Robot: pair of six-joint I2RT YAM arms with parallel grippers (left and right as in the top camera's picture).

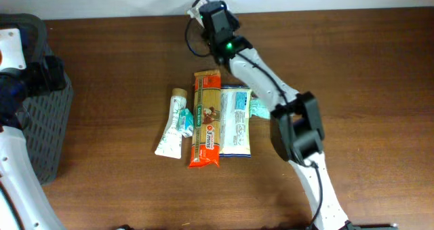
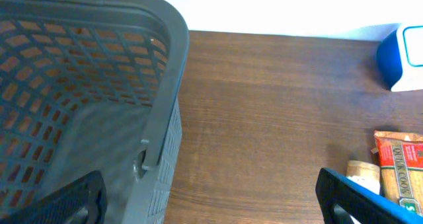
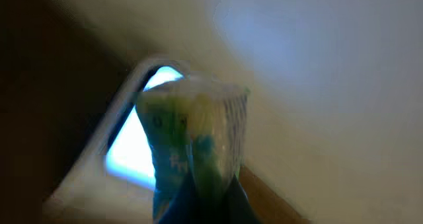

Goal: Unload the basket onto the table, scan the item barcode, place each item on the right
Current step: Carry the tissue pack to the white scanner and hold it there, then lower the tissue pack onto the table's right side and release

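Grey basket (image 1: 51,121) is sitting at the brown bench's (image 1: 380,67) left edge, with the left end effector (image 2: 211,207) hovering wide over its rim. The right end effector (image 1: 202,11) is clamping a green packet (image 3: 195,138) at the far edge. A tube (image 1: 171,125) and pasta (image 1: 206,118) are lying mid-bench.

Your basket (image 1: 47,128) sits at the left edge of the table (image 1: 366,74). Mid-table you've got five things lying side by side, including the tube (image 1: 173,125) on the left, pasta (image 1: 206,118) in the middle, pack (image 1: 236,121) on the right. Behind them at the far edge, the right gripper (image 1: 201,11) has a packet (image 3: 195,145) up by the scanner (image 2: 403,55).
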